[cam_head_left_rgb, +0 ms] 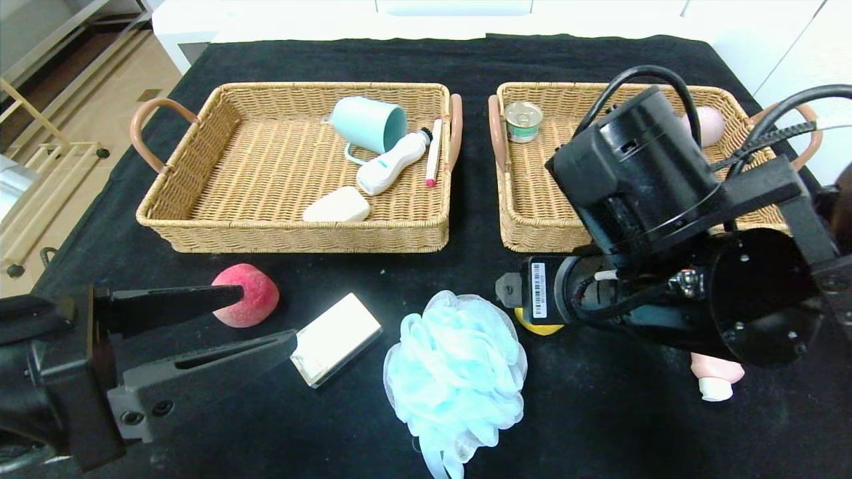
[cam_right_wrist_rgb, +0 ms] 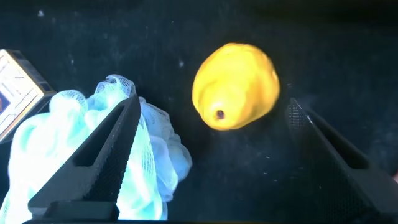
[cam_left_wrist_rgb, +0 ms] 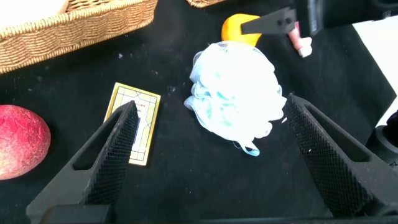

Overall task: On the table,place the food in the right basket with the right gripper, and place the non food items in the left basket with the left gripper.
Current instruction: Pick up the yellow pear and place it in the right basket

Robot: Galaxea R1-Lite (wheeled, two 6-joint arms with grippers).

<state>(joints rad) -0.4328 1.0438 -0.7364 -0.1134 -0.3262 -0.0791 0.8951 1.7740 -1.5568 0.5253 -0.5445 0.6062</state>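
Nearest, at abt 7 o'clock in the head view, the left gripper [cam_head_left_rgb: 266, 319] sat low w/ jaws spread wide and nothing in them; its tips framed the small boxed item [cam_head_left_rgb: 337, 338], w/ the red fruit [cam_head_left_rgb: 247, 295] just beside the upper finger; risk: closing from there could nudge the fruit or clip the box by one corner so it twists out.

At 6 o'clock lay the pale blue bath pouf [cam_head_left_rgb: 455, 372]; just beyond it, abt 5 o'clock, the right gripper [cam_right_wrist_rgb: 211, 134] hung over the lemon [cam_right_wrist_rgb: 236, 85], fingers wide apart, holding nothing; risk: one finger overlapped the pouf's mesh, so a descent could snag it and drag non-food along; the round lemon could also roll off the pads.

A pink bottle [cam_head_left_rgb: 715, 377] lay at 4 o'clock, partly under the right arm.

Farther, at 11 o'clock, the left basket [cam_head_left_rgb: 180, 226] held cup, soap etc.; at 1 o'clock the right basket [cam_head_left_rgb: 526, 233] held a tin [cam_head_left_rgb: 523, 121].

The head view hid nearly all the lemon behind the arm; the right wrist view showed it whole; only the wrist views showed the box's printed face.
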